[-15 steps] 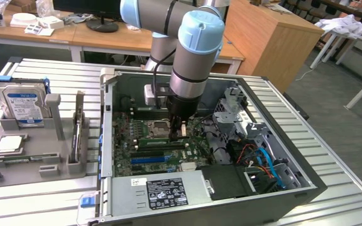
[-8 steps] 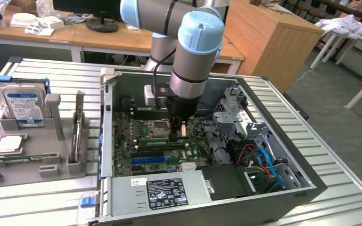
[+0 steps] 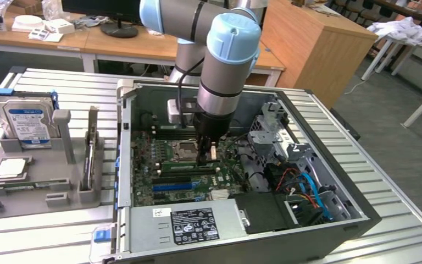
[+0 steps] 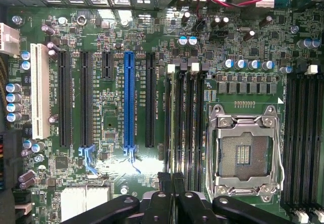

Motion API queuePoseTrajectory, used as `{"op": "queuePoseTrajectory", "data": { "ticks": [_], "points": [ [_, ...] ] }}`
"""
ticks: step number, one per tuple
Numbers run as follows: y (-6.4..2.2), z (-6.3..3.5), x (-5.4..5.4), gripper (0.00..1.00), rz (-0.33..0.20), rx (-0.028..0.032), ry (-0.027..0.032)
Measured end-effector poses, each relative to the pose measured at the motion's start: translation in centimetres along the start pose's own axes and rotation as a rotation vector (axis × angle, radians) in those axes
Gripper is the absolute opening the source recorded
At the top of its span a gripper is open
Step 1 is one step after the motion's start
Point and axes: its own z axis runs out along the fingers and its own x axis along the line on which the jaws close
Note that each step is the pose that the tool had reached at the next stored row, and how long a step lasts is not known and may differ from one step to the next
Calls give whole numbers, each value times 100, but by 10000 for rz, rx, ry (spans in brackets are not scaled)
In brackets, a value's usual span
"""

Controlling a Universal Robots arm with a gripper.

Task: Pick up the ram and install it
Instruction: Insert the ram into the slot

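Grey metal, the one open computer case holds one green motherboard, and on it the ram, one long narrow green circuit-board stick, stands on its edge among four black memory slots just beside the one square silver CPU socket. The black gripper has its fingers closed together at one end of the stick; whether they pinch it I cannot tell.

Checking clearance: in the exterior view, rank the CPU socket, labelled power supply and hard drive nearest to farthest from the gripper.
1. CPU socket: right beside the gripper.
2. Power supply: at the near edge of the case.
3. Hard drive: outside it, at the exterior view's left.
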Motion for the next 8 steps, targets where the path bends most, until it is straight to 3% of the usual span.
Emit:
{"op": "queuePoseTrajectory", "data": {
  "ticks": [8],
  "points": [
    [0,1,5,13,-1,0,-1]
  ]
}}
